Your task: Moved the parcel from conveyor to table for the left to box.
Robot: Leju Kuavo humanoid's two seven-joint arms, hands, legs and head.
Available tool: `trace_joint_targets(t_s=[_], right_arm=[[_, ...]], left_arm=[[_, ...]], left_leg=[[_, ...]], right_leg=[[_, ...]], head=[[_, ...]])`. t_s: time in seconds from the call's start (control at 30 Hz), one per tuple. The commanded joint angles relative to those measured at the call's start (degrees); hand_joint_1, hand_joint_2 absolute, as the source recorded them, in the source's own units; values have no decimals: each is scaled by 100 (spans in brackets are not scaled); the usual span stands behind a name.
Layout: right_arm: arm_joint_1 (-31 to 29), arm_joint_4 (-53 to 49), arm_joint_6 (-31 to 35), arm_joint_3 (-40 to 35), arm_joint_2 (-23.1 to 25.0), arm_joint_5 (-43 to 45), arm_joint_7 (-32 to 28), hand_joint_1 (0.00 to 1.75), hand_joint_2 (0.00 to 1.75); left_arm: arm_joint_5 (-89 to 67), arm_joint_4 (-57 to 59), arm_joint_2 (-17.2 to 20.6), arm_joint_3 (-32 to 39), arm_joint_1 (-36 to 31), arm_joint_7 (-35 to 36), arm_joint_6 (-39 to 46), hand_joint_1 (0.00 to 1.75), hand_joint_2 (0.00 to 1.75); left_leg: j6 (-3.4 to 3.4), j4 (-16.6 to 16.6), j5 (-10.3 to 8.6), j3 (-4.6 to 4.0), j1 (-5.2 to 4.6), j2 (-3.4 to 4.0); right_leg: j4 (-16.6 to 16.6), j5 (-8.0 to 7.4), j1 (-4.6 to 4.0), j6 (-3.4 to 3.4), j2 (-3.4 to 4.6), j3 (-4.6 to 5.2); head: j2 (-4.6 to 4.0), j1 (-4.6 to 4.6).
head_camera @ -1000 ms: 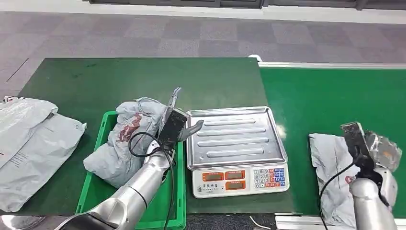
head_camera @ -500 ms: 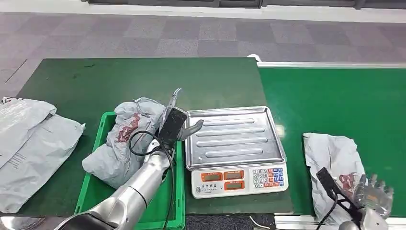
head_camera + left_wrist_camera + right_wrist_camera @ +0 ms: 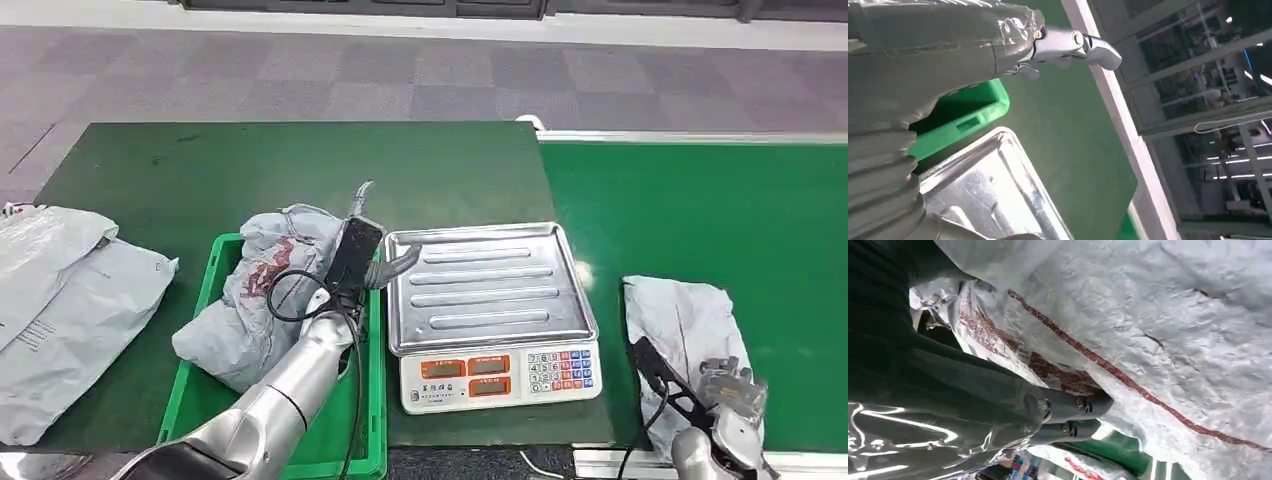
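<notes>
Parcel (image 3: 685, 320) on the conveyor (image 3: 700, 200): my right robot hand (image 3: 735, 395) presses its near edge, grip unclear; close firmly before lifting. Left robot hand (image 3: 375, 262) hangs apart, empty.

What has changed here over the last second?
The right hand dropped from above the grey parcel to its near edge, fingers now against the wrapper. The parcel slid slightly along the conveyor toward the scale. The left hand hovers as before between the green crate and the scale, holding nothing.
</notes>
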State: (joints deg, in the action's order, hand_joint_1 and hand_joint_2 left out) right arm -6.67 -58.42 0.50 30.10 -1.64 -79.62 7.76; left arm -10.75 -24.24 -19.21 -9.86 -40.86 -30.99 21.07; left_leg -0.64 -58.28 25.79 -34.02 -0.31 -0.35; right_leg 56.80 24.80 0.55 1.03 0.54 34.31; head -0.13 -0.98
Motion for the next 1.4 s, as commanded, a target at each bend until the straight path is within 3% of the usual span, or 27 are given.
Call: trace_joint_targets(t_s=[0.03, 0.13, 0.17, 0.3, 0.57, 0.87, 1.0, 1.13, 1.3, 1.4], right_arm=[[-488, 1798, -472, 412, -40, 408, -833, 175, 175], [-449, 1679, -458, 443, -17, 459, -918, 175, 175], [-447, 1610, -447, 454, -6, 464, -922, 175, 175], [-389, 1369, -436, 495, 38, 481, -941, 175, 175], [-301, 1065, -441, 570, 94, 477, -947, 175, 175], [-281, 957, -417, 582, 118, 472, -957, 175, 175], [-378, -794, 935, 862, 644, 523, -1043, 175, 175], [-521, -2678, 1288, 809, 1006, 925, -1209, 175, 175], [-399, -3323, 1600, 596, 1268, 1107, -1484, 175, 175], [-470, -3281, 1792, 449, 1145, 1219, -1590, 175, 175]], left_arm=[[542, 384, -79, -778, -310, 35, 161, 0, 175], [636, 375, -79, -868, -333, 42, 200, 0, 175], [654, 380, -79, -883, -340, 50, 207, 0, 175], [679, 384, -79, -928, -337, 45, 225, 0, 175], [700, 394, -79, -927, -340, 28, 277, 0, 175], [689, 400, -79, -902, -345, 22, 279, 0, 175], [544, 317, -41, -610, -244, -98, 332, 0, 175], [286, 257, -68, -396, -176, -194, 244, 0, 175], [126, 197, -76, -335, -150, -268, 230, 0, 175], [11, 162, -75, -272, -151, -237, 195, 0, 175]], left_leg=[[2, 0, 0, 11, 14, 3], [-2, 10, -10, 17, 19, 14], [-5, -1, 0, 24, 36, 35], [-17, -4, 1, 42, 37, 60], [-33, -3, -8, 46, 27, 48], [-27, 3, -9, 41, 27, 38], [-28, -2, -8, 36, 23, 51], [-33, -9, -7, 10, -2, 70], [-23, 0, -20, -20, -25, 38], [-31, -1, -22, -20, -22, 33]], right_leg=[[-21, -6, -13, 1, -8, -23], [-54, -23, -17, -4, -2, -31], [-59, -18, -32, -35, 25, -39], [-76, -32, -33, -20, 48, -60], [-80, -61, -28, 19, 31, -79], [-80, -50, -27, 12, 20, -73], [-71, -51, -22, 14, 35, -65], [-49, -56, 3, 19, 53, -33], [-25, -50, 26, 17, 21, 13], [-24, -53, 21, 19, 25, 14]], head=[[2, 0], [2, 0], [2, 2], [2, 2], [2, 0], [2, 0], [2, 0], [2, 2], [2, 0], [2, 0]])
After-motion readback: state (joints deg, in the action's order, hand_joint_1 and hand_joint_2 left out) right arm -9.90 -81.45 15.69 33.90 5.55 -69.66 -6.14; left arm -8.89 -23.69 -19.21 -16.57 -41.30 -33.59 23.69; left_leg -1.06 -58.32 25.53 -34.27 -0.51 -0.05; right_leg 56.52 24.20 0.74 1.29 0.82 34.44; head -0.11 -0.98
